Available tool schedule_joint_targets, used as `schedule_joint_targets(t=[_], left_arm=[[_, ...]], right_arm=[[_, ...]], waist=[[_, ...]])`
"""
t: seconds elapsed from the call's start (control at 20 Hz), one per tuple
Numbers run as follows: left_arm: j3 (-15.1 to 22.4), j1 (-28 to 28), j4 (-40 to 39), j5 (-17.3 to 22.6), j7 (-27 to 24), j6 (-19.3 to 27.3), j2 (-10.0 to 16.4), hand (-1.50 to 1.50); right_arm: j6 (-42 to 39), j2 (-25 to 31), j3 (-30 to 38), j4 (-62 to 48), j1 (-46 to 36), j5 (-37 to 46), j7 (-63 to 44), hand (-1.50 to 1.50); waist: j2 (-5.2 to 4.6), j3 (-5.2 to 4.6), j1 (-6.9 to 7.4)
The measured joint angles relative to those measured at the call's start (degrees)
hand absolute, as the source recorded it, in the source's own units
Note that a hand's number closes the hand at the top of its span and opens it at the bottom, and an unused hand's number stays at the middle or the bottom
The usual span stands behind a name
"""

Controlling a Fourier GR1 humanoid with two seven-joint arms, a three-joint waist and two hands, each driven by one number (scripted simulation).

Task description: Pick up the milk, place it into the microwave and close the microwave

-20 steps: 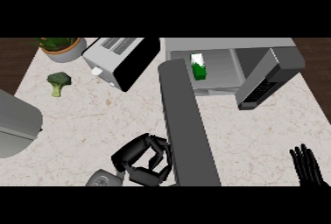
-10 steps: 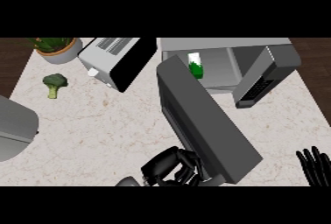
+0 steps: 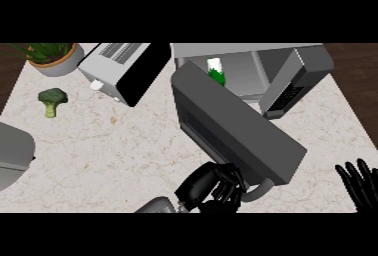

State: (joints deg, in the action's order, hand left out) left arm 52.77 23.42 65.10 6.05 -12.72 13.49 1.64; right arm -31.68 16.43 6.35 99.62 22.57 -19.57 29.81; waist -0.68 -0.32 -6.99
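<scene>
I'm looking down on a kitchen here: a pale, stone-look counter (image 3: 111, 150) carries a microwave (image 3: 244, 75) with its door swung wide. Just left of it is a silver box with a plain black side and slots in its top, a toaster as far as I can tell from this steep angle. A head of broccoli (image 3: 52, 100) lies loose on the counter, and a potted plant (image 3: 52, 57) sits in the far left corner.

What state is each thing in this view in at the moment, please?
milk: upright, inside the microwave.
microwave: open.
microwave door: part-way swung, not shut.
left hand: fingers curled, at the door's near end.
right hand: open, resting at the lower right edge, fingers up.
broccoli: lying on the counter, untouched.
</scene>
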Motion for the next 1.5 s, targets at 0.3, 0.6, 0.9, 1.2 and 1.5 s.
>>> schedule_joint_targets(t=[0.3,0.6,0.9,1.2,1.5], left_arm=[[2.77,6.13,-1.59,5.58,0.98,8.39,-0.35,1.50],[2.48,11.85,-3.31,11.61,-0.17,14.81,-1.03,1.50],[1.11,18.11,-7.19,16.80,-1.36,18.50,-1.43,1.50],[-0.78,23.58,-11.88,22.05,-2.64,19.52,-1.65,1.50],[-3.43,27.95,-16.06,27.69,-3.99,18.98,-1.66,1.50]], right_arm=[[-1.59,1.66,-1.69,6.30,0.82,-3.05,-4.00,-1.50],[-1.41,2.38,-2.34,10.42,1.30,-5.60,-7.05,-1.50],[-0.07,2.94,-2.75,14.12,1.58,-7.76,-10.42,-1.50],[0.92,4.06,-2.41,16.67,1.56,-10.18,-13.37,-1.50],[1.85,4.86,-2.19,18.29,0.98,-12.01,-15.59,-1.50]], waist=[[-0.43,-0.04,-1.86],[-0.92,-0.06,-3.54],[-1.45,-0.03,-4.81],[-2.11,0.01,-5.98],[-2.77,0.05,-7.11]])
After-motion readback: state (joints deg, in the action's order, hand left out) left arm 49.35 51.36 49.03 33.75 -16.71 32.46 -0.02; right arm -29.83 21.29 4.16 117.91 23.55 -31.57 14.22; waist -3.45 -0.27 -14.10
